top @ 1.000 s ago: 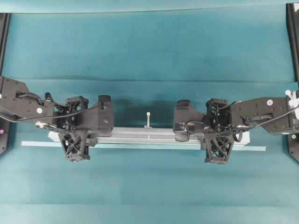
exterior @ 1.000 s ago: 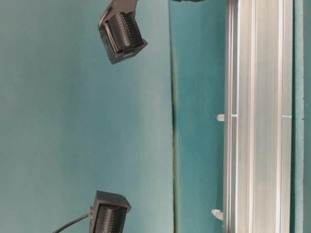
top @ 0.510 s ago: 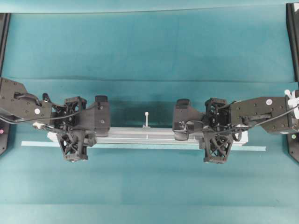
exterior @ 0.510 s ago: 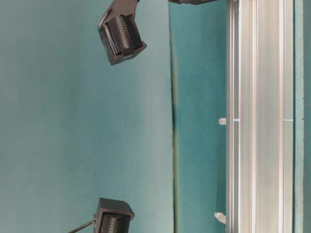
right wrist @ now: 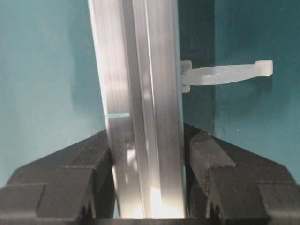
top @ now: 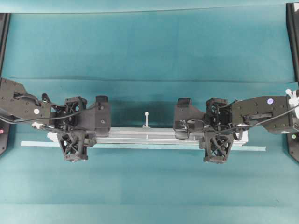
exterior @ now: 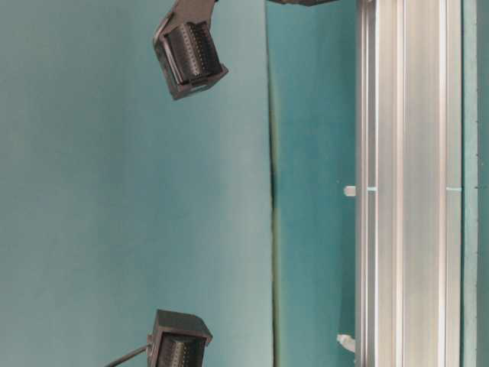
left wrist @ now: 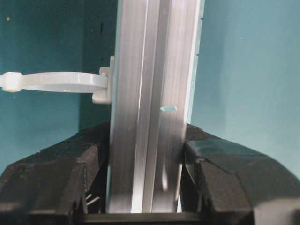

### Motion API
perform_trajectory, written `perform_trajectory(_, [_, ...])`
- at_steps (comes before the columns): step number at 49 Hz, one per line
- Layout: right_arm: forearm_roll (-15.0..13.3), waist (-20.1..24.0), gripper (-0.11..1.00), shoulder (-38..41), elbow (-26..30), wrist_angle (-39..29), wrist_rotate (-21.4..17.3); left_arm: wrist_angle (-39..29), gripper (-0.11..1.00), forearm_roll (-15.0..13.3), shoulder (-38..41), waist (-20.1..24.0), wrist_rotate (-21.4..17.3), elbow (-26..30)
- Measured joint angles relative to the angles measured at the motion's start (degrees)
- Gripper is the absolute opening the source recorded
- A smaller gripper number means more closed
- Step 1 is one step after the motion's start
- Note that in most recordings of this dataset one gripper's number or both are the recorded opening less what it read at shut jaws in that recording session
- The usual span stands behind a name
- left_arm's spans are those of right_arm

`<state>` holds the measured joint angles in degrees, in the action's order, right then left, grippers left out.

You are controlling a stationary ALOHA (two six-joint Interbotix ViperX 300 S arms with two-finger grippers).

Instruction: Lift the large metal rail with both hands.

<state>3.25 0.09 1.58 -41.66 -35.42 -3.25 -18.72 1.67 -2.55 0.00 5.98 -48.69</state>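
Observation:
The large metal rail (top: 145, 134) is a long grooved silver bar lying left to right across the teal cloth. A white peg (top: 147, 119) stands at its far side, and a broad shadow falls beyond it. My left gripper (top: 74, 133) is shut on the rail near its left end. My right gripper (top: 217, 133) is shut on it near the right end. In the left wrist view the rail (left wrist: 150, 70) runs between the black fingers (left wrist: 206, 159), which press both its sides, with a white peg (left wrist: 51, 82) to its left. The right wrist view shows the same grip on the rail (right wrist: 136, 61), with a peg (right wrist: 225, 72) to its right.
A thin flat pale strip (top: 140, 146) lies on the cloth along the near side of the rail and sticks out past both ends. Black frame posts (top: 3, 37) (top: 293, 37) stand at the far corners. The table-level view shows a cloth fold (exterior: 271, 183).
Both grippers and the rail shifted a little left. In the last half second they have hardly moved. Both grips are unchanged.

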Motion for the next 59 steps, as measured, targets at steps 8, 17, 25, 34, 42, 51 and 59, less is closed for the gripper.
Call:
perform_trajectory(8, [0.09, 0.0, 0.4, 0.0, 0.0, 0.88, -1.05, 0.44, 0.37, 0.09, 0.0, 0.0, -0.09, -0.35])
perform_trajectory(17, [0.09, 0.09, 0.47, -0.09, -0.35, 1.49, -2.02, 0.7, 0.65, 0.0, 0.18, 0.09, 0.97, -0.97])
perform_trajectory(25, [0.18, 0.0, 0.9, -0.09, -0.62, 1.58, -3.25, 0.79, 0.91, 0.0, 0.35, 0.26, 0.35, -1.67])
perform_trajectory(34, [0.0, 0.09, 0.95, -0.18, -0.97, 2.11, -3.25, 1.32, 0.89, 0.0, 0.18, 0.18, 0.18, -2.2])
perform_trajectory(42, [0.0, 0.09, 0.95, -0.35, -0.88, 2.02, -3.34, 1.58, 0.89, 0.0, 0.0, 0.18, 0.26, -2.29])
perform_trajectory(51, [-0.09, 0.09, 0.95, -1.58, -0.88, 0.97, -3.34, 1.14, 0.89, 0.0, -2.29, 0.09, 0.35, -2.64])
perform_trajectory(59, [-0.18, 0.09, 0.95, -5.54, -0.88, 0.7, -3.34, 0.35, 0.89, 0.0, -6.77, 0.18, 0.35, -2.81])
